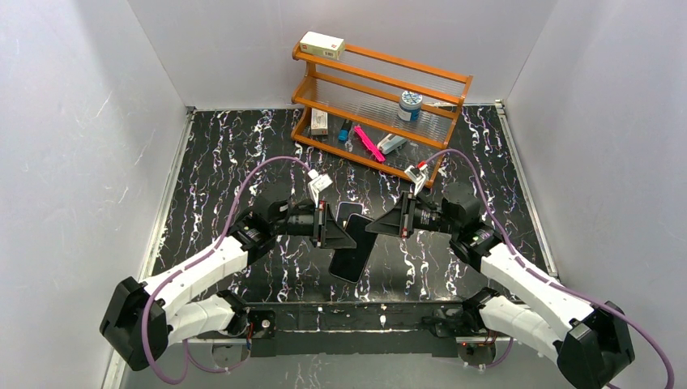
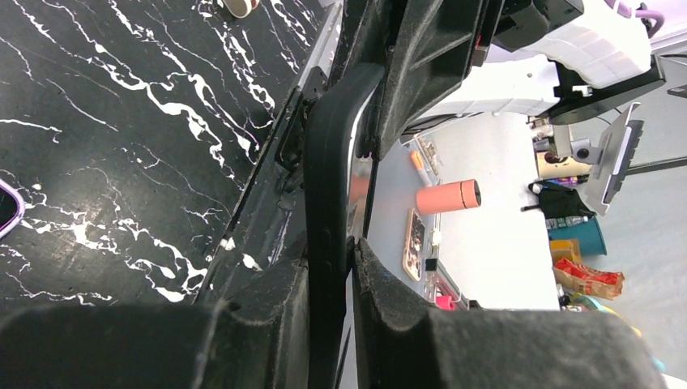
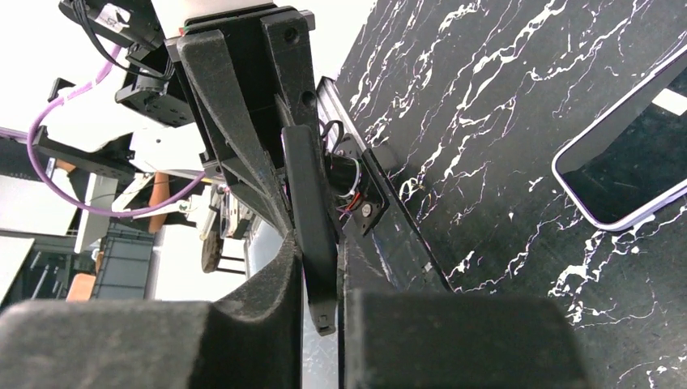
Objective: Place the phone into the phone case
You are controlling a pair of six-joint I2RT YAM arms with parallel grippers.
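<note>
Both grippers hold one thin black slab above the marbled table, near the front middle. Edge-on, the wrist views show the matte black phone case (image 2: 328, 178) (image 3: 312, 219) with its side-button bumps. From above the slab shows a glossy dark face, the phone (image 1: 348, 263), lying against the case. I cannot tell how deep it sits. My left gripper (image 1: 350, 235) (image 2: 352, 251) is shut on one long side of the case. From the other side, my right gripper (image 1: 371, 227) (image 3: 320, 259) is shut on the case's opposite long side.
A lavender-edged phone (image 3: 624, 170) (image 1: 348, 209) with a white sticker lies on the table just behind the grippers. A wooden rack (image 1: 381, 89) with a box, a jar and small items stands at the back. The table's front edge runs close under the held slab.
</note>
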